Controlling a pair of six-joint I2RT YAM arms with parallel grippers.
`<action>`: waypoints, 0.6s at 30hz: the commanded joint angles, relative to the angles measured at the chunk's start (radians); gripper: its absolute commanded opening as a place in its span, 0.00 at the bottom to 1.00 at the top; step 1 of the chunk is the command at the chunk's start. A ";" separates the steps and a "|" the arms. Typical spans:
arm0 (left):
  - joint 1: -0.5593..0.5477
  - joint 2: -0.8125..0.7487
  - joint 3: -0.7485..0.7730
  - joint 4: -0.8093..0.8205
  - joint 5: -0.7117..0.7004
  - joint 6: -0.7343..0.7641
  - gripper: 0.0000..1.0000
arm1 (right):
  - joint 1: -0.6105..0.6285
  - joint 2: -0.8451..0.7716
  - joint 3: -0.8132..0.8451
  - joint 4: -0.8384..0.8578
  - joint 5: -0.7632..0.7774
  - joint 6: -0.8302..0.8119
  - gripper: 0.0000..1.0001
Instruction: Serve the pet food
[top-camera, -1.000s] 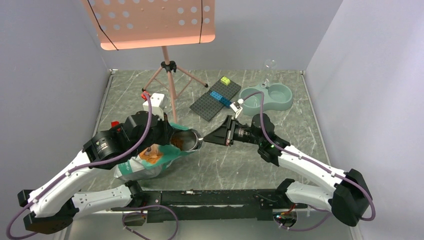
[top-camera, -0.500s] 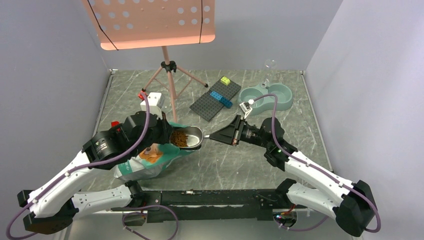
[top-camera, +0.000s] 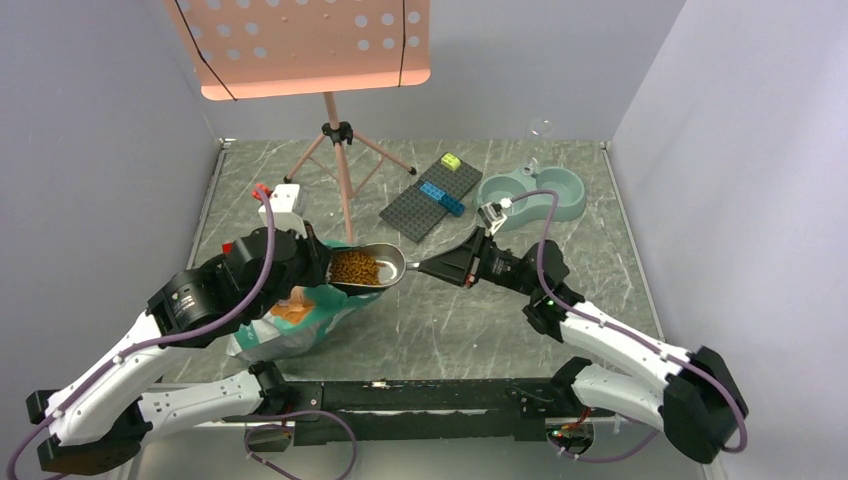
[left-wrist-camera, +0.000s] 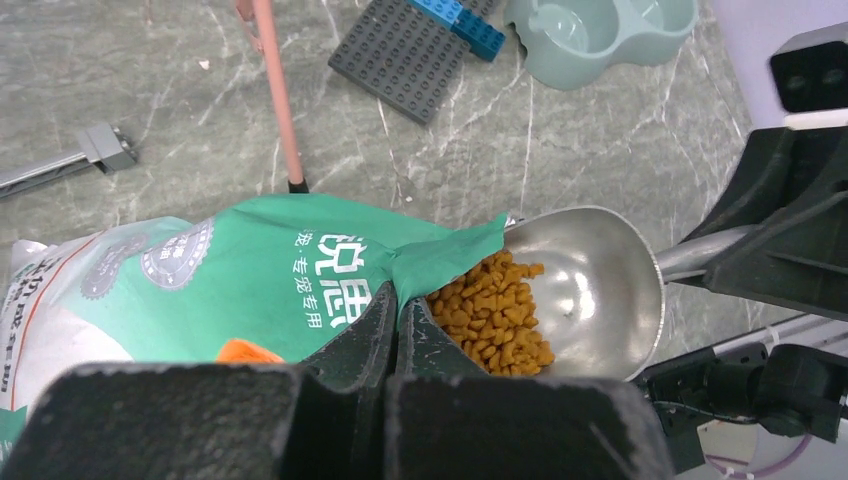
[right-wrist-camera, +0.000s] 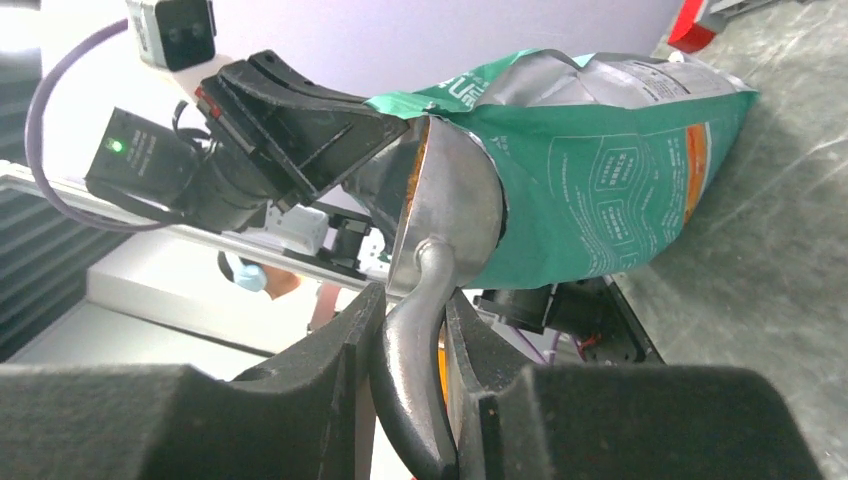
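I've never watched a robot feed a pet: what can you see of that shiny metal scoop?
The shiny metal scoop is a polished steel-looking oval bowl with a thin rounded handle. The right gripper clamps that handle, holding it roughly level at the mouth of the teal-green food bag. Its half nearest the bag holds small brown kibble pellets; the rest is bare. The bag's edge overlaps its rim.

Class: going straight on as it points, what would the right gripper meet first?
Probably the teal-green pet food bag, just past the silver metal scoop the right gripper holds; depth unclear.
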 joint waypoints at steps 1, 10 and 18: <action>-0.010 -0.043 0.045 0.134 -0.023 -0.032 0.00 | -0.024 0.069 0.011 0.219 0.059 0.064 0.00; -0.010 -0.027 0.050 0.154 -0.015 -0.033 0.00 | -0.033 -0.017 -0.004 0.084 0.083 0.005 0.00; -0.010 0.004 0.108 0.064 -0.107 -0.054 0.00 | -0.088 -0.120 0.006 -0.089 0.052 -0.018 0.00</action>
